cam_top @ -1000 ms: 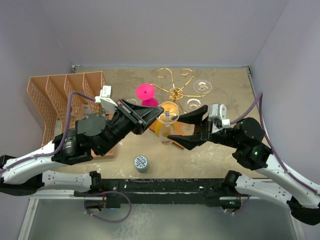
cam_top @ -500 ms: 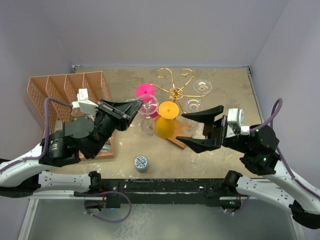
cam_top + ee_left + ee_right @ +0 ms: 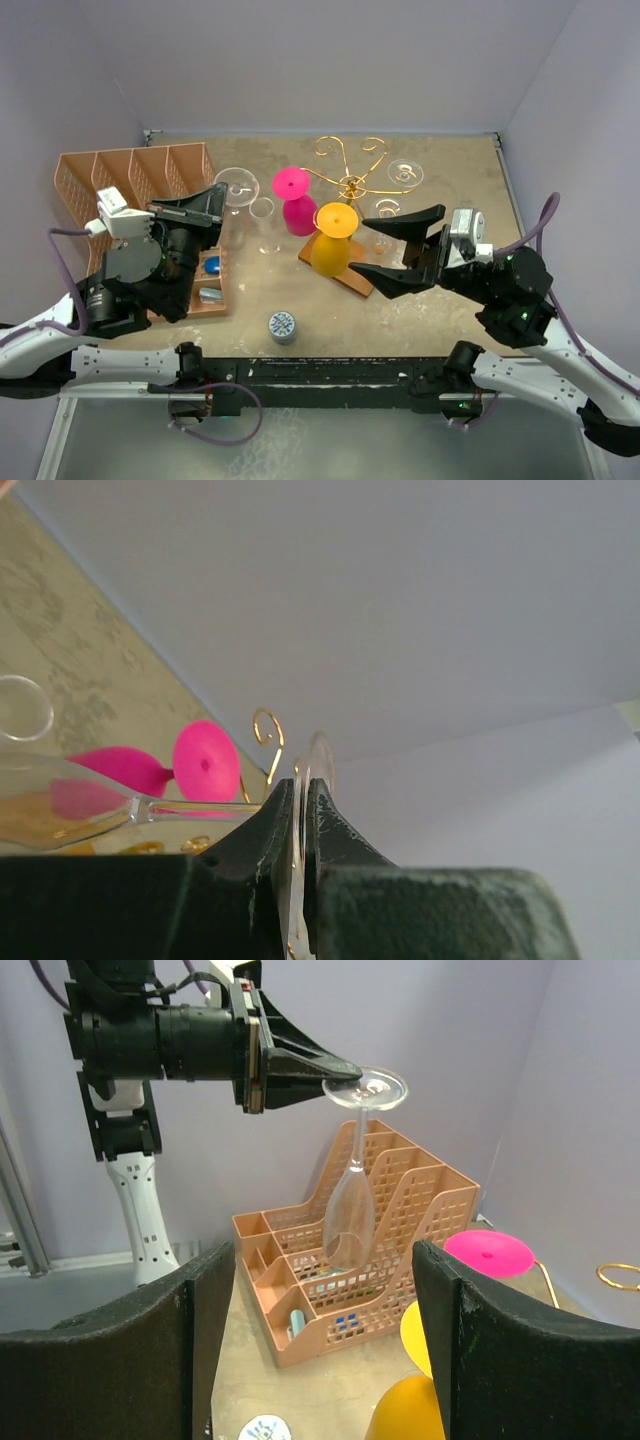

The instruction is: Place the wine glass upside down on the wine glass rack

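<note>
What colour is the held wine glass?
Clear; the wine glass shows best in the right wrist view.

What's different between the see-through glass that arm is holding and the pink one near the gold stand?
The clear wine glass is transparent; the pink glass is opaque. The clear wine glass hangs in the air, its foot pinched in the left gripper; no gripper touches the pink glass, which is close by the wine glass rack. Both are foot up, bowl down.
</note>
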Tool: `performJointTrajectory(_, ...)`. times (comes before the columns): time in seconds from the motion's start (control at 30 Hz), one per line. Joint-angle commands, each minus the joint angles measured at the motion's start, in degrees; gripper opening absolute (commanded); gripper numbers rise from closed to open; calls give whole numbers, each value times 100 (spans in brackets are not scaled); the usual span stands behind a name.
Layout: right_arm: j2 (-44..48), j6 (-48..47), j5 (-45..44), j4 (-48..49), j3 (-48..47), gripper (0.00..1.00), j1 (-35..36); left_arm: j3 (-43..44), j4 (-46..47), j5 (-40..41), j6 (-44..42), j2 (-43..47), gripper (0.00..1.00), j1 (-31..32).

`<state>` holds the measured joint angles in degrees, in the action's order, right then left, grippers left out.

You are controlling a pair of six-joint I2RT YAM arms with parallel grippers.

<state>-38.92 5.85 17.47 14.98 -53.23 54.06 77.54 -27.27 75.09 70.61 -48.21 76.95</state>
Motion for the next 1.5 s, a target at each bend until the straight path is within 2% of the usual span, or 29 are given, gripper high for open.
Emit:
performJointTrajectory(0.0, 175, 145, 14, 564, -52, 73, 25, -332, 1447, 850, -1499, 2, 0, 12)
performJointTrajectory(0.07, 210, 179, 100, 680, -51, 74, 25, -274, 1813, 795, -2015, -174, 0, 9)
performJointTrajectory(0.17, 203, 214, 216, 742, -84, 74, 25, 129, 1334, 1128, -1892, -641, 0, 5)
performJointTrajectory(0.2, 188, 226, 234, 742, -112, 74, 24, 130, 1466, 1266, -1994, -724, 0, -2)
performJointTrajectory(0.33, 133, 256, 296, 770, -127, 74, 25, -294, 2976, 1210, -3124, -815, 0, -167)
performJointTrajectory(0.47, 60, 293, 326, 778, -159, 73, 25, -145, 2912, 1084, -3160, -1237, 0, -549)
performJointTrajectory(0.63, 81, 332, 344, 774, -154, 73, 25, -41, 2327, -110, -2267, -1597, 0, -1762)
performJointTrajectory(0.8, 175, 420, 350, 735, -132, 73, 25, 137, 2325, -1245, -1952, -1976, 0, -2532)
performJointTrajectory(1.0, 259, 520, 373, 778, -52, 73, 26, 271, 2553, -3040, -1425, -2382, 0, -3548)
performJointTrajectory(1.17, 322, 509, 263, 638, -56, 73, 25, 100, 2804, -4114, -983, -2575, 0, -4005)
performJointTrajectory(1.47, 363, 484, 179, 543, 6, 73, 25, -138, 3246, -5564, -511, -2625, 0, -4179)
